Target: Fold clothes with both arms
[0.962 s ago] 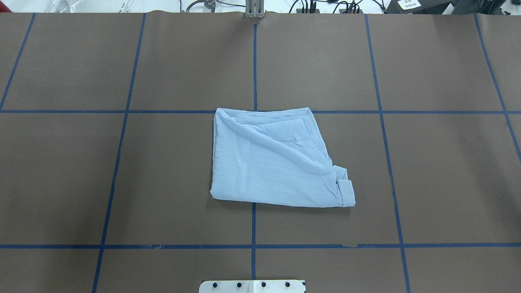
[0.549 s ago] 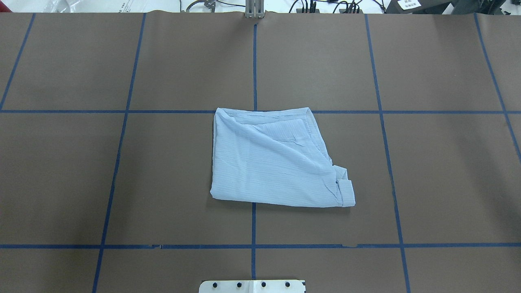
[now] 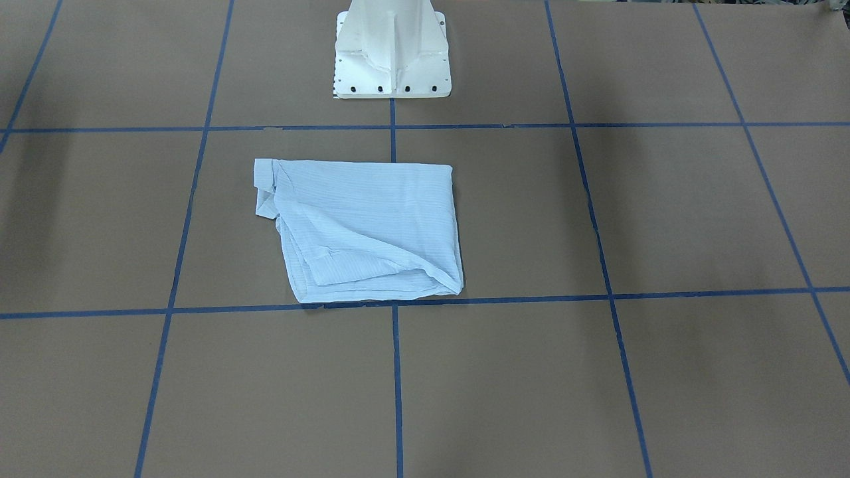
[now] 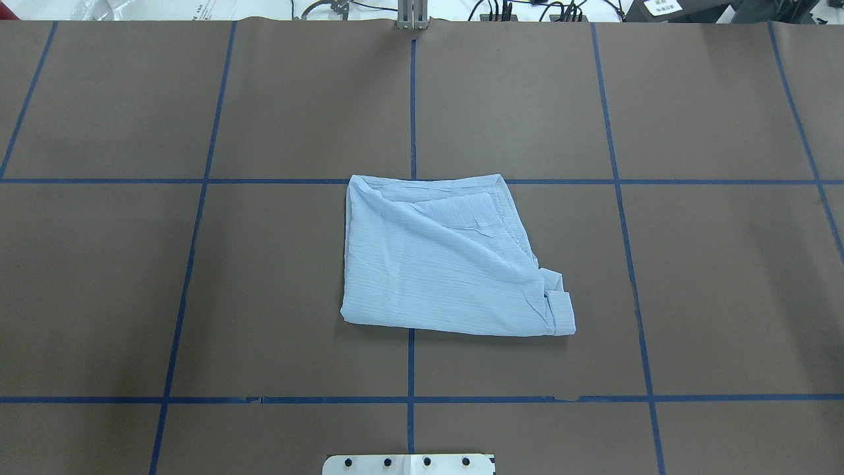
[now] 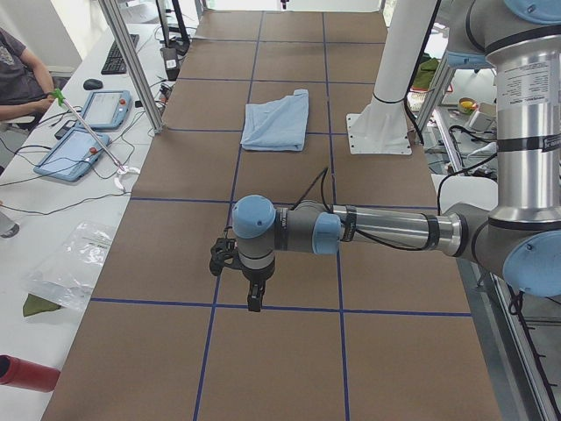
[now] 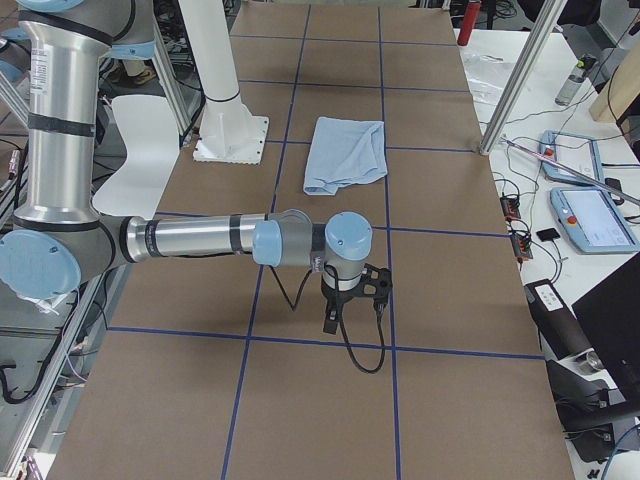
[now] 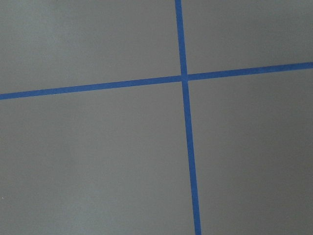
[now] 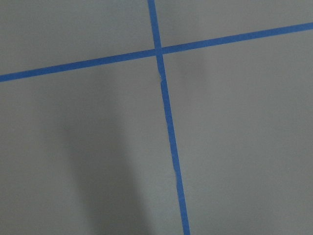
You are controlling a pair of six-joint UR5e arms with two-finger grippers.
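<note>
**Hanging wide of the folded shirt (image 4: 442, 270)**

We judge the folding done or nearly so. The shirt lies flat on the table (image 4: 264, 99) as a compact packet of layers, with a cuff (image 4: 560, 313) poking from one corner. It sits well apart from our left gripper (image 5: 253, 303) and likewise from our right gripper (image 6: 328, 325), between the two and near the pedestal (image 3: 392, 53).

Each gripper points down over bare table cover, where blue tape lines (image 7: 185, 78) cross beneath it, and touches nothing. We take this spread as deliberate: it leaves the cloth unshadowed and unsnagged. Only the side views show the fingers, so we cannot tell whether either pair is apart or together.

A printed label (image 5: 526, 83) on our left arm (image 5: 386, 232) is too small to read. The shirt shows no writing.
</note>
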